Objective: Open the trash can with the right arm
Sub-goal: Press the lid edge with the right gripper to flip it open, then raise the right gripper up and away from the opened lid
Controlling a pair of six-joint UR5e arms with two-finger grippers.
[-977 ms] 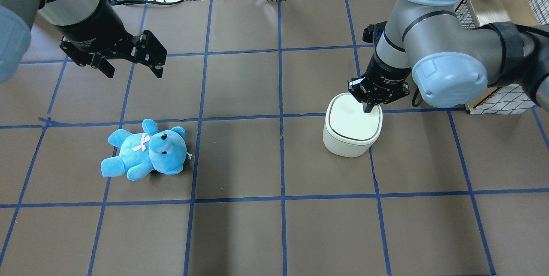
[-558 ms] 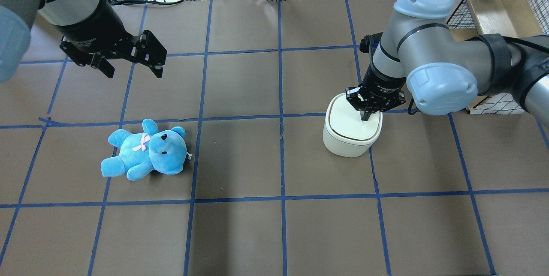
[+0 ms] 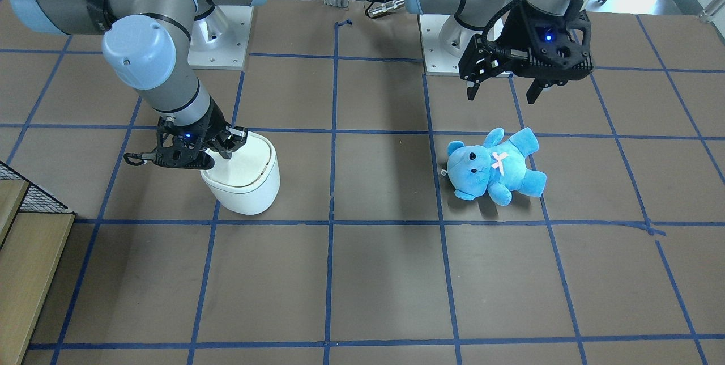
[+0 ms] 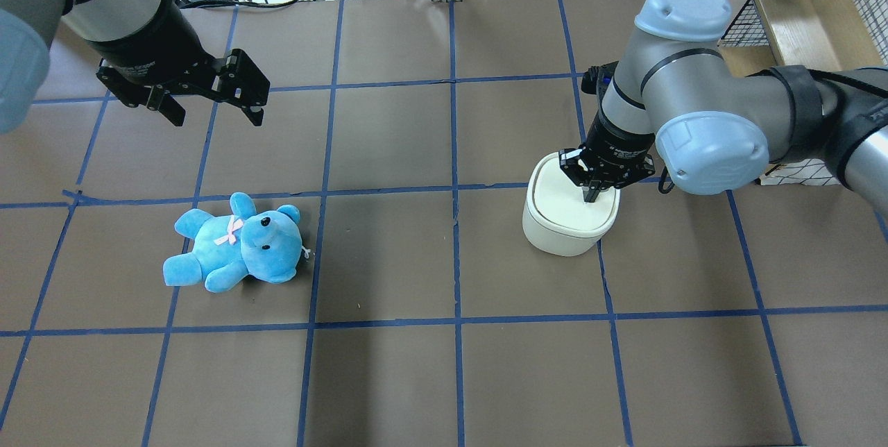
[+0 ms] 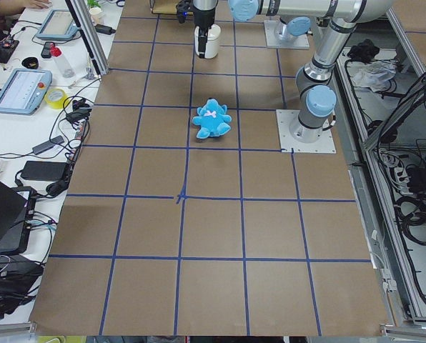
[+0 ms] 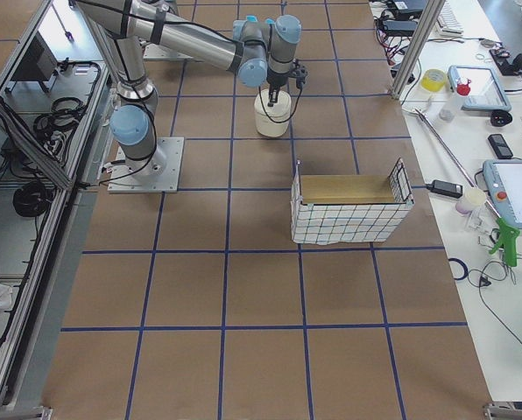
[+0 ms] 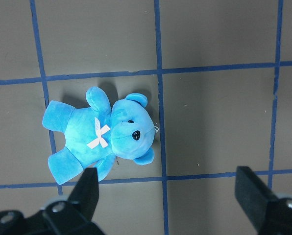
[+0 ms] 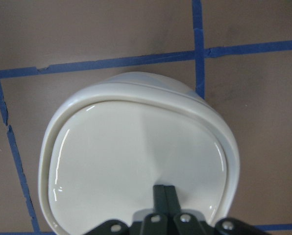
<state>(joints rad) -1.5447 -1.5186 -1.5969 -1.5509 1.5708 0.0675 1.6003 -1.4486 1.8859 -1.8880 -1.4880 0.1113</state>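
Presses right gripper (image 4: 592, 195), jaws pinched together and empty, tip-down onto the lid (image 4: 563, 196) of the can (image 4: 559, 235), on the table's right side. Seems to touch the lid off-centre, toward its right rim, with the can straight below the jaws. Likely calls for a plain downward push there. Leaves left gripper (image 4: 215, 116) spread wide, empty, well apart, up near the bear (image 4: 236, 242).
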